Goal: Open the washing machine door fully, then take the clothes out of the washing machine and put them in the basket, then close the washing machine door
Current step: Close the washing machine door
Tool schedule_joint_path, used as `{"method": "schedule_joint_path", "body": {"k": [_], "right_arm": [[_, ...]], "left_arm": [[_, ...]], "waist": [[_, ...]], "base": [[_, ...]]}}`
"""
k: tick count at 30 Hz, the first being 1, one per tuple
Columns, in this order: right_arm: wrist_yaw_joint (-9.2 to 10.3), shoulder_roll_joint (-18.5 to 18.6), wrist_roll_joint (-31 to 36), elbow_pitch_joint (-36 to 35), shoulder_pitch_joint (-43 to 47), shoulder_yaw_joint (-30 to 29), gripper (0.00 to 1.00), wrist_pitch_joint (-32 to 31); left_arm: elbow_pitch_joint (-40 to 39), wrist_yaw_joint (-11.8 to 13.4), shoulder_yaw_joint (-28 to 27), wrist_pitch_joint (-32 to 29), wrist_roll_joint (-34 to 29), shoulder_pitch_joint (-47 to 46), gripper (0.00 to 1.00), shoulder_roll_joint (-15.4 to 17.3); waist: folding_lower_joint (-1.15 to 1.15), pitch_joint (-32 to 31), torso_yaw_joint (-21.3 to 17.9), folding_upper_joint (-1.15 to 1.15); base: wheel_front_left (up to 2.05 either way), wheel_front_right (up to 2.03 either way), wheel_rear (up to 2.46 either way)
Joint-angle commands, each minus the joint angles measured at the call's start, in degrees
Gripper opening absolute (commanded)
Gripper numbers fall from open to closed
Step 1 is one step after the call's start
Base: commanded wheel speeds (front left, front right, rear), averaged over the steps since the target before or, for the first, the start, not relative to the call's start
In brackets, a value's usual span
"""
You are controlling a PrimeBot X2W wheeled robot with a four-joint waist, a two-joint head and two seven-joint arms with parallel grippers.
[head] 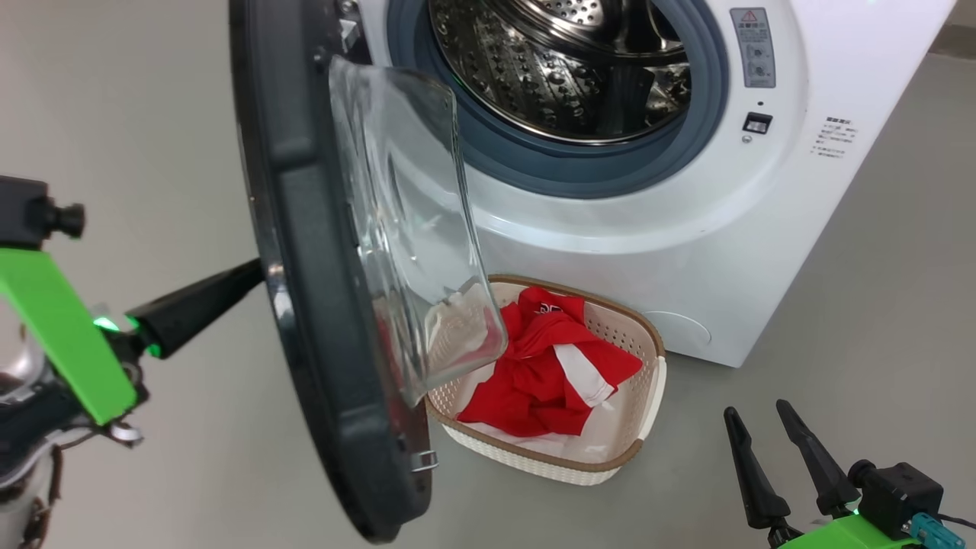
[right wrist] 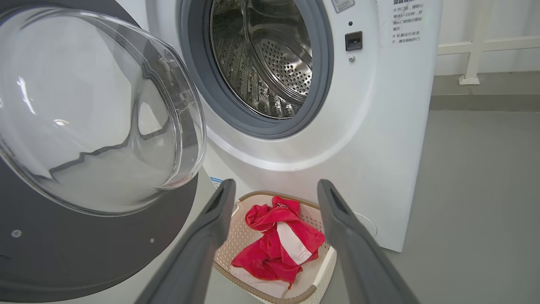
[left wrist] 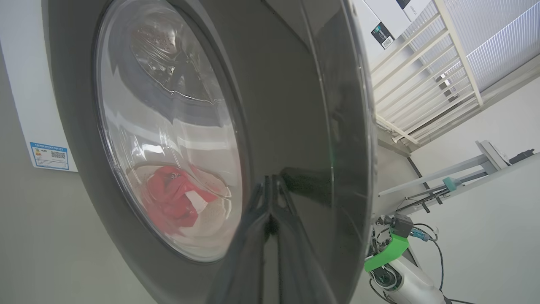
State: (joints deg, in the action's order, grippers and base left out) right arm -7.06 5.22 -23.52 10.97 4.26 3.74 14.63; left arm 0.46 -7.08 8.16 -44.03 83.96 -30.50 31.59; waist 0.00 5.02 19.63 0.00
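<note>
The washing machine (head: 686, 252) stands ahead with its steel drum (head: 557, 69) bare. The washing machine door (head: 320, 305) hangs partly swung out, edge-on to me, its glass bowl facing the opening. My left gripper (head: 255, 271) is shut, and its fingertips (left wrist: 270, 181) touch the door's glossy black outer face (left wrist: 295, 126). Red and white clothes (head: 549, 358) lie in the basket (head: 640, 335) on the floor below the opening. My right gripper (head: 756, 408) is open and holds nothing. It sits low at the right, apart from the basket (right wrist: 236, 240) and pointing at the clothes (right wrist: 274, 245).
Grey floor runs to the right of the machine (right wrist: 379, 147) and around the basket. A white railing (right wrist: 476, 46) stands behind the machine. In the left wrist view a blue label (left wrist: 49, 155) shows on the machine's side, and my right arm (left wrist: 388, 253) beyond the door.
</note>
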Motion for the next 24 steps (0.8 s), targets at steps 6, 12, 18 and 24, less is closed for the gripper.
{"method": "schedule_joint_path", "body": {"k": [6,12,18,24], "right_arm": [[-0.43,0.6,0.9,-1.6,-1.9,0.8,1.00,0.4],[-0.43,0.5,0.9,-1.7,-2.2,0.6,1.00,0.4],[-0.43,0.4,0.9,-1.6,-2.0,0.5,1.00,0.4],[-0.43,0.2,0.9,-1.5,-1.8,0.4,1.00,0.4]], "left_arm": [[-3.4,-0.4,2.1,4.7,-1.7,-4.3,0.00,0.6],[-3.5,-0.4,4.8,8.7,-1.8,-5.4,0.00,0.3],[-2.7,-0.4,6.3,12.4,-1.8,-4.8,0.00,1.5],[-0.8,-0.4,6.7,16.7,-1.9,-2.2,0.11,2.4]], "waist": [[0.00,1.2,-0.8,0.00],[0.00,1.6,-0.9,0.00],[0.00,1.3,-0.7,0.00],[0.00,0.8,-0.4,0.00]], "base": [[0.00,0.00,0.00],[0.00,0.00,0.00],[0.00,0.00,0.00],[0.00,0.00,0.00]]}}
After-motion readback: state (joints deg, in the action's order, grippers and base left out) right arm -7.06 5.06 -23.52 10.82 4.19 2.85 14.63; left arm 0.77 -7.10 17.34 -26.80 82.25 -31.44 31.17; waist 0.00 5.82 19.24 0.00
